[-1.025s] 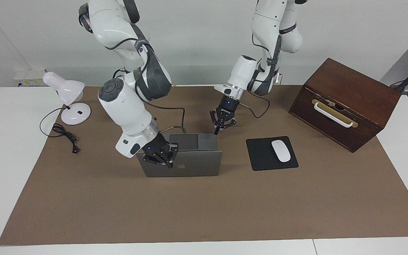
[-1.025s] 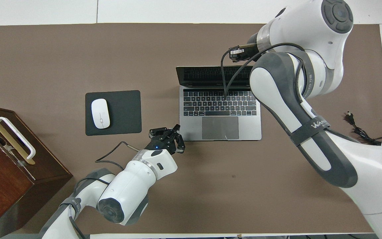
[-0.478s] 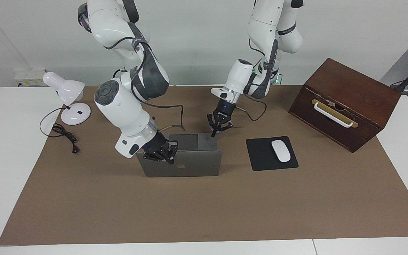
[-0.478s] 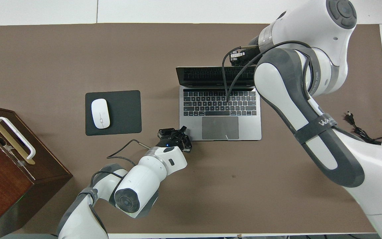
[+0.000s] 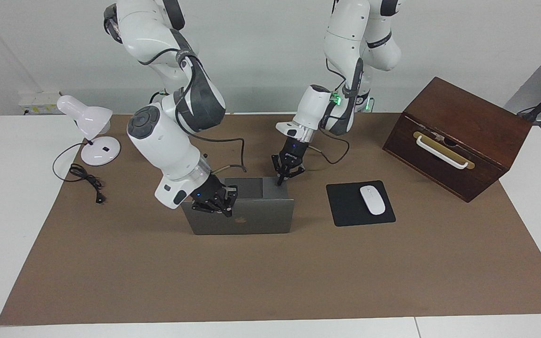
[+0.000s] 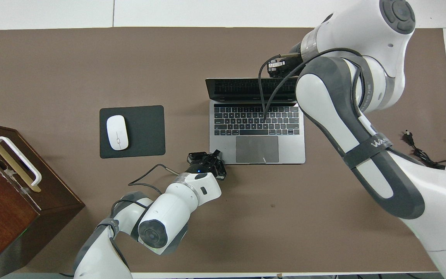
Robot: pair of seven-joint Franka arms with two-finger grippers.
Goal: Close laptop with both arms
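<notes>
Laptop [image 5: 251,216] open in the middle of the brown mat [image 5: 270,281] on the desk [image 5: 7,211], lid upright with its logo side turned away from the robots, keyboard and trackpad toward them.

Right hand [image 5: 226,206] closed, fingertips together, gripping nothing, pressed against the logo side of the lid near the top edge, toward the right arm's end; in the overhead view mostly hidden under the arm's own wrist.

Left hand [image 5: 280,180] [image 6: 216,154] also closed and empty, tip pointing down at the corner of the keyboard deck nearest the robots, toward the left arm's end. Contact with the deck: cannot tell.

Mouse pad [image 5: 345,206] with a white mouse [image 5: 373,200] beside the laptop, toward the left arm's end. Wooden box [image 5: 463,136] with a white handle farther toward that end. White lamp [image 5: 85,119] and its black cord [image 5: 85,178] at the right arm's end.
</notes>
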